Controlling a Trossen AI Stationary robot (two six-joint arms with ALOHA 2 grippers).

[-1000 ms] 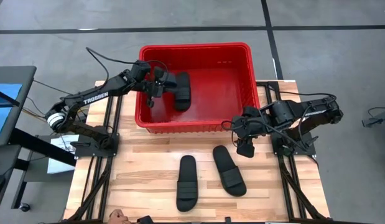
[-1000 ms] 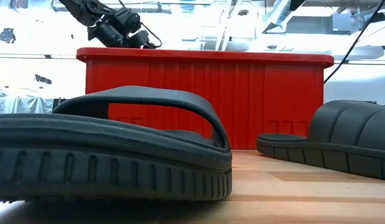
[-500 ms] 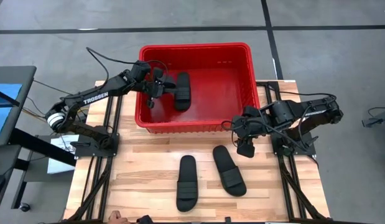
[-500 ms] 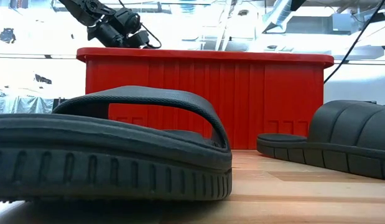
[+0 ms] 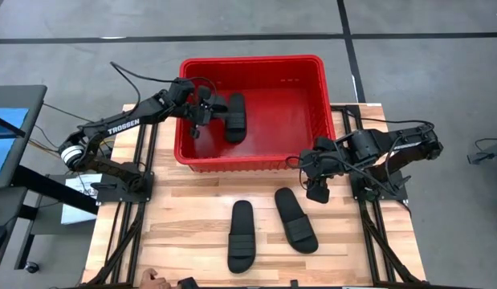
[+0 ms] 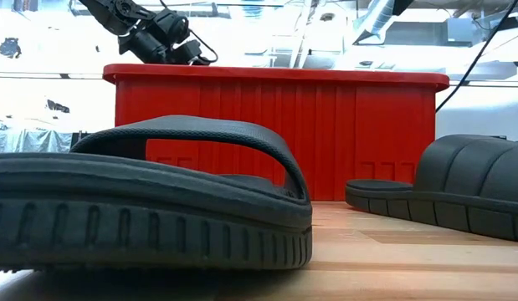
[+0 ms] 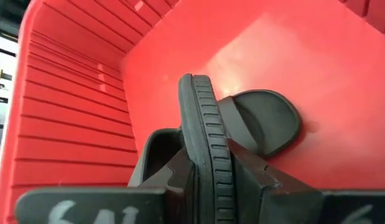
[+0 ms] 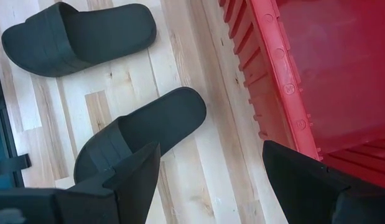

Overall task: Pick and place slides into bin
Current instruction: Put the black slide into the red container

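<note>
The red bin (image 5: pixel 312 88) stands at the table's far middle. My left gripper (image 5: pixel 209 108) reaches into its left part from above the rim (image 6: pixel 162 38) and is shut on a black slide (image 7: pixel 201 118) that stands on edge. A second slide (image 7: pixel 270 121) lies flat on the bin floor just beyond it (image 5: pixel 235 120). Two more slides lie sole-down on the table in front of the bin (image 5: pixel 241 235) (image 5: pixel 296 218). My right gripper (image 5: pixel 316 193) is open and empty above the table by the bin's near right corner, beside the right-hand slide (image 8: pixel 142 134). My left gripper pinches the slide's sole (image 7: pixel 208 168) between its two fingers (image 7: pixel 251 177), one on each flat face, near one end of the slide. The fingers slant down into the bin from its left side. The slide stands on its long edge; whether it touches the bin floor, I cannot tell.
The bin's near wall (image 8: pixel 273 81) runs close beside my right gripper. The other table slide (image 8: pixel 77 37) lies farther left. In the low view one slide (image 6: pixel 150 201) fills the foreground and the other (image 6: pixel 459 188) shows at the right. A person's hand shows at the near edge (image 5: pixel 156 279).
</note>
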